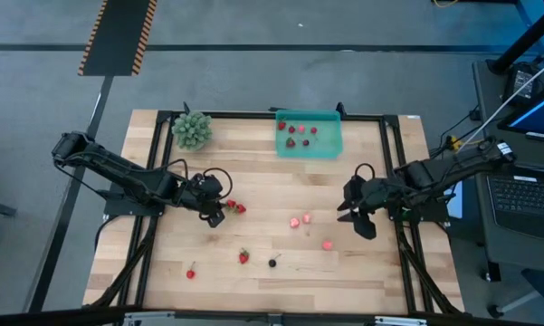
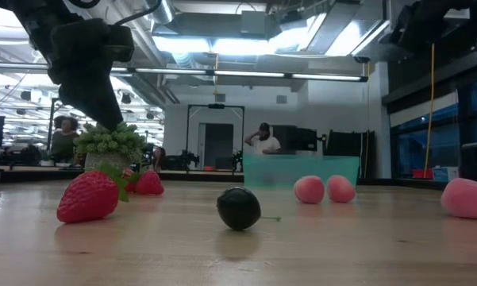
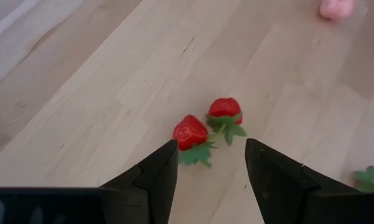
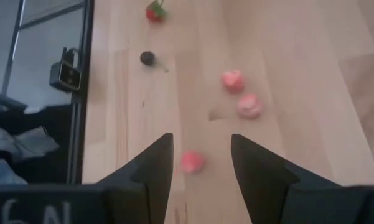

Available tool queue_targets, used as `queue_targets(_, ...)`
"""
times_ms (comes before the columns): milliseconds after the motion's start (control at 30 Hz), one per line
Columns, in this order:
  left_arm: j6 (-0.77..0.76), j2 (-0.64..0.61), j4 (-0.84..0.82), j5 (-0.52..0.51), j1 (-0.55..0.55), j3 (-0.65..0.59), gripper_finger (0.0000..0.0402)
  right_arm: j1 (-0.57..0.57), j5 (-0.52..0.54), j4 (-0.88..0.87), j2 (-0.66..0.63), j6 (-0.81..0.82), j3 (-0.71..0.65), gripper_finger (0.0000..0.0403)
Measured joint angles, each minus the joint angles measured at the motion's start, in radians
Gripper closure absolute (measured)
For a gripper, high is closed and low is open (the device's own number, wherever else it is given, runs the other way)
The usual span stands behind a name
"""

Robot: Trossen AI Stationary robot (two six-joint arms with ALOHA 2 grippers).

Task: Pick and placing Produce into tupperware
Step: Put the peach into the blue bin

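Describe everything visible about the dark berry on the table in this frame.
The dark berry is small, round, near-black and glossy, with a thin stem sticking out sideways. It rests alone on the bare wooden table, near the front edge, between a strawberry and a pink piece. Nothing touches it; neither gripper is near it.

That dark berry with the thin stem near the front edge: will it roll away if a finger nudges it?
Probably yes. The dark berry looks round and glossy, touching the table on a small spot, so a side push would likely roll it. Its thin stem lies flat and may only slow it slightly. It looks smooth, so closing fingers could squirt it out.
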Motion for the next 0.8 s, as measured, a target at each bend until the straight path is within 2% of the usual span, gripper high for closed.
queue_targets(233,0.000,0.000,0.006,0.002,0.000,0.000,0.0223,0.021,-0.006,0.019,0.030,-0.038,0.000,0.0232)
queue_targets(567,0.007,0.000,0.003,0.002,0.000,0.000,0.0223,0.021,-0.002,0.023,0.154,-0.039,-0.008,0.0143)
queue_targets(700,0.010,0.000,0.002,0.002,0.000,0.000,0.0223,0.021,0.004,0.044,0.213,-0.012,-0.008,0.0133)
queue_targets(800,0.010,0.000,0.003,0.002,0.000,0.000,0.0223,0.019,0.048,0.106,0.270,-0.042,-0.008,0.0132)
